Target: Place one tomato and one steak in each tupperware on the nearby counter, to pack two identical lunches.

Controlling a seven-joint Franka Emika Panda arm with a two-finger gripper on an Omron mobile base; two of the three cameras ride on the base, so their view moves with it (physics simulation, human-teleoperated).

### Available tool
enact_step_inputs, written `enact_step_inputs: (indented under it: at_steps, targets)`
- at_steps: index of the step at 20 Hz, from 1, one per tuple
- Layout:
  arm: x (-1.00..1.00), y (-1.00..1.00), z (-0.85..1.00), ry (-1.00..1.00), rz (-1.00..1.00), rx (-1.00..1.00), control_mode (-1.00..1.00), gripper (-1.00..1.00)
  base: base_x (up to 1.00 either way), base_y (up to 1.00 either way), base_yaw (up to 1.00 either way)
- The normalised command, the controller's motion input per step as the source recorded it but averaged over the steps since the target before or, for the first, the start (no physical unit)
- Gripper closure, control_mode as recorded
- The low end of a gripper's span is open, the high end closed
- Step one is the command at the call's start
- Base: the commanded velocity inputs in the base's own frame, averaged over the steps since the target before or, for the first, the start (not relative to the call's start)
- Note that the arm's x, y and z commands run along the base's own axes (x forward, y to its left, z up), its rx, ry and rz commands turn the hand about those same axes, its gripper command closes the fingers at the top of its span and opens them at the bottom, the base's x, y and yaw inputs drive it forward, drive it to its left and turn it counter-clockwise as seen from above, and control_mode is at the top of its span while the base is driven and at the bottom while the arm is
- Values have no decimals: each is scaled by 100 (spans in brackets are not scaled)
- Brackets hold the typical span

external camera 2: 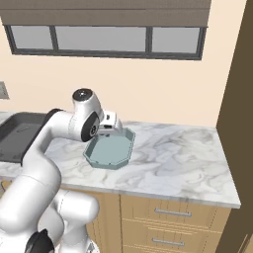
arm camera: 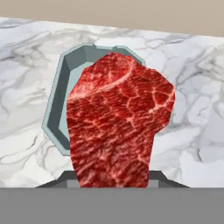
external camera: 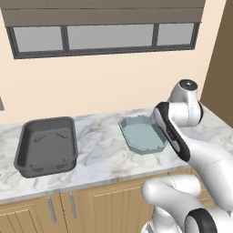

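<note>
Your gripper [external camera 2: 112, 129] is clamped on the steak [arm camera: 117, 122], a deep red marbled slab that rises from between the jaws in the hand view and covers much of the pale teal tupperware [arm camera: 59, 109] behind it. From the right base view you see the hand hanging just above that teal box's [external camera 2: 109, 149] back-left rim on the marbled counter [external camera 2: 178, 158]. The dark grey tupperware [external camera: 45, 145] sits well apart to the left, nothing in it.
</note>
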Motion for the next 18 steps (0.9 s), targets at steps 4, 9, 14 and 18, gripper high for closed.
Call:
enact_step_inputs:
  at_steps: [4, 9, 14, 18]
  targets:
    - [25, -17, -51, 0, 0, 0, -100, 100, 0, 0, 0]
    - [32, -1, -41, 0, 0, 0, -100, 100, 0, 0, 0]
    - [31, 2, -39, 2, 0, 0, -100, 100, 0, 0, 0]
    - [24, 2, -40, 4, 0, 0, -100, 100, 0, 0, 0]
